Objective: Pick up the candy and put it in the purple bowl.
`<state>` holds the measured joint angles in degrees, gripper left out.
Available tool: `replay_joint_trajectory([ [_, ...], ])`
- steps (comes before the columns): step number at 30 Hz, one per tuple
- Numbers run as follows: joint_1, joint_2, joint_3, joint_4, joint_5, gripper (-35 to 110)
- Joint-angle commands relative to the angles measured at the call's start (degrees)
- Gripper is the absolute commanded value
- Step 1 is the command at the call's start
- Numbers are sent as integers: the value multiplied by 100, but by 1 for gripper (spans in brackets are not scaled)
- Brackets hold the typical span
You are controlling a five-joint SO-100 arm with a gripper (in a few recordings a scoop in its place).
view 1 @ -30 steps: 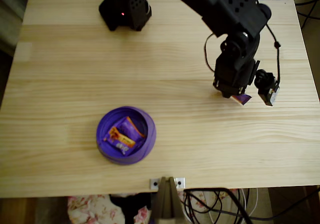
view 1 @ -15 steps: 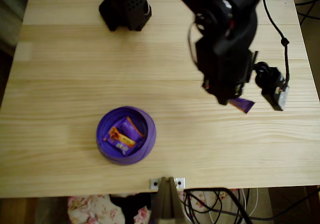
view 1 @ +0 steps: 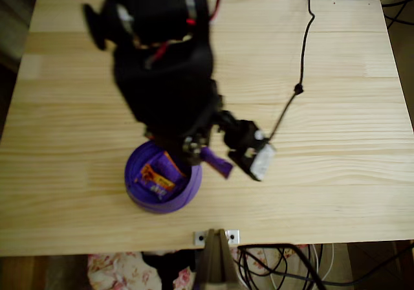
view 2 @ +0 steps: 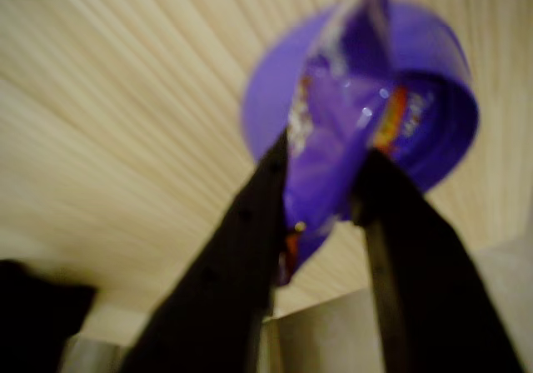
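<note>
So from above, the black arm is hanging over the middle of the wooden table (view 1: 336, 173), and it's blurry as anything. The gripper (view 1: 197, 151) sits right at the upper right rim of the purple bowl (view 1: 139, 196), which is near the front edge of the table, a bit left of centre in the overhead view. A candy (view 1: 217, 162) pokes out of the gripper to the right, slanting down past the bowl's rim, so it's above the table beside the bowl rather than inside it. Just right of that is the little wrist camera (view 1: 255, 157) with its cable running up across the table.

Inside the bowl there are already some wrapped candies (view 1: 160, 173), purple with orange bits, lying a little left of the gripper.

The wrist view makes the grip pretty clear: the two dark fingers (view 2: 241, 231) are pinched on the shiny purple candy (view 2: 333, 131), which stands up between them with its orange end down near the fingertips. The purple bowl (view 2: 450, 98) sits right behind it in that shot, with pale wood grain all around, and everything's a bit smeared.
</note>
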<state>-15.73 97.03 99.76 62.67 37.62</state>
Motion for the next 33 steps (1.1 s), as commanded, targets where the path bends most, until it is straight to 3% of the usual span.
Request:
replay_joint_trajectory([
  [1, 413, 1002, 316, -378, -431, 0],
  [17, 940, 404, 387, -598, -1125, 1],
  [21, 949, 281, 316, -501, -1125, 26],
  [23, 949, 299, 343, -492, -1107, 30],
  [30, 958, 352, 404, -439, -1090, 30],
  [32, 958, 448, 422, -413, -1099, 5],
  [33, 940, 545, 422, -387, -1116, 0],
])
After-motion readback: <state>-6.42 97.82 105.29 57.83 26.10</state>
